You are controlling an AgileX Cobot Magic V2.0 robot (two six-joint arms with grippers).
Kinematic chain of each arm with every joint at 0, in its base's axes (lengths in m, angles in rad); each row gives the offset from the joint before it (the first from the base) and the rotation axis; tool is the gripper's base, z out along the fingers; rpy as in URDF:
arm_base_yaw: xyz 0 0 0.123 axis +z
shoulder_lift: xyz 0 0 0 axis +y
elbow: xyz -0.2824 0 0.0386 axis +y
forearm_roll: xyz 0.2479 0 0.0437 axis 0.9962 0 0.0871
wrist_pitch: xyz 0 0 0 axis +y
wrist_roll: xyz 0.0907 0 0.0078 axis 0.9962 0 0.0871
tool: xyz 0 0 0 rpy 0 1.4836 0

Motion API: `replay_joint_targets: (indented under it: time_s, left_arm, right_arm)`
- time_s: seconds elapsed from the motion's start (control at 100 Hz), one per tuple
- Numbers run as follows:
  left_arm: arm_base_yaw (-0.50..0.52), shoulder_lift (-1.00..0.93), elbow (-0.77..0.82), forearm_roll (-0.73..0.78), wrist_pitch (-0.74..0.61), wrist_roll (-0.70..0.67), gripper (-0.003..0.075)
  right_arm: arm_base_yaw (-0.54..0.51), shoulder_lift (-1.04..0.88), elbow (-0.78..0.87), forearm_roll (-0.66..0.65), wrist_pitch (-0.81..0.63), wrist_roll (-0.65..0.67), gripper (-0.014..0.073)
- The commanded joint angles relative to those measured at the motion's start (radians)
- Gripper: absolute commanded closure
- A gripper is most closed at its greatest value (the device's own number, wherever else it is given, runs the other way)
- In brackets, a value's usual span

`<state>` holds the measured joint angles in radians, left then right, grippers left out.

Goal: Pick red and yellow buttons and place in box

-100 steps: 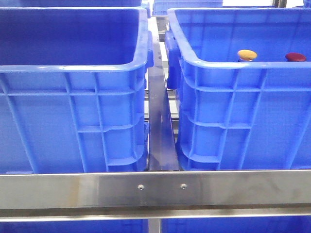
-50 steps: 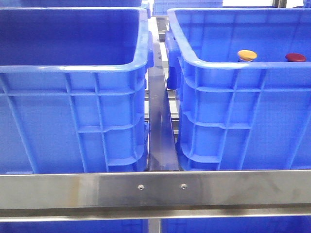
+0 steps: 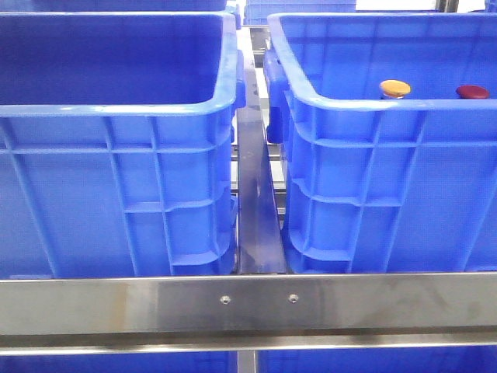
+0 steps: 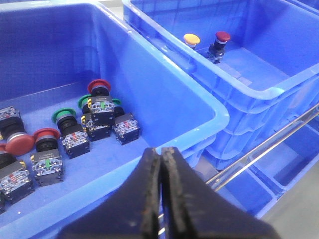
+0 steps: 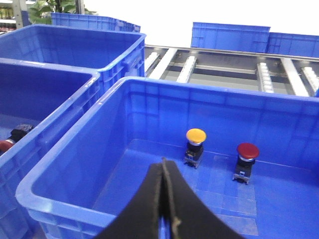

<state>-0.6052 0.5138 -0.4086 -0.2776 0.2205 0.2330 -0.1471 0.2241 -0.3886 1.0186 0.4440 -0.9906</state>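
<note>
1. Two blue crates fill the front view: the left crate and the box on the right, apart, with a dark metal rail running between them.
2. In the left wrist view the left crate holds a loose heap of push-button switches. About ten show: at least three with red caps and three with green; the rest are cut off at the edge or too hidden to count.
3. The box holds exactly two buttons, both upright on its floor near the far wall: the yellow button on the left, the red button just beside it on the right, not touching.
4. No brand or writing can be read; the small labels on the switch bodies are too blurred.
5. The left gripper hangs over the left crate's near rim, its fingers pressed together on nothing.
6. The right gripper hangs over the box, fingers likewise pressed together and empty.
7. Nothing in the front view differs from a second ago.
</note>
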Motion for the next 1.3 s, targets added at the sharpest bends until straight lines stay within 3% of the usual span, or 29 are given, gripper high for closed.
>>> replay_joint_targets:
  time_s: [0.0,0.9,0.99,1.14,1.29]
  left_arm:
    - [0.0,0.003,-0.027,-0.013,-0.079,-0.007,0.074]
    - [0.009,-0.012,-0.016,-0.013,-0.079,-0.007,0.074]
    - [0.051,-0.045,0.01,0.016,-0.098,-0.034,0.074]
    - [0.174,-0.118,0.103,0.261,-0.113,-0.298,0.074]
    - [0.324,-0.235,0.218,0.325,-0.177,-0.321,0.074]
  right_arm:
    - [0.002,0.008,-0.025,0.029,-0.03,-0.008,0.0658]
    - [0.002,0.008,-0.025,0.029,-0.03,-0.008,0.0658]
    - [0.002,0.008,-0.025,0.029,-0.03,-0.008,0.0658]
    - [0.002,0.008,-0.025,0.029,-0.03,-0.008,0.0658]
    - [0.002,0.008,-0.025,0.029,-0.03,-0.008,0.0658]
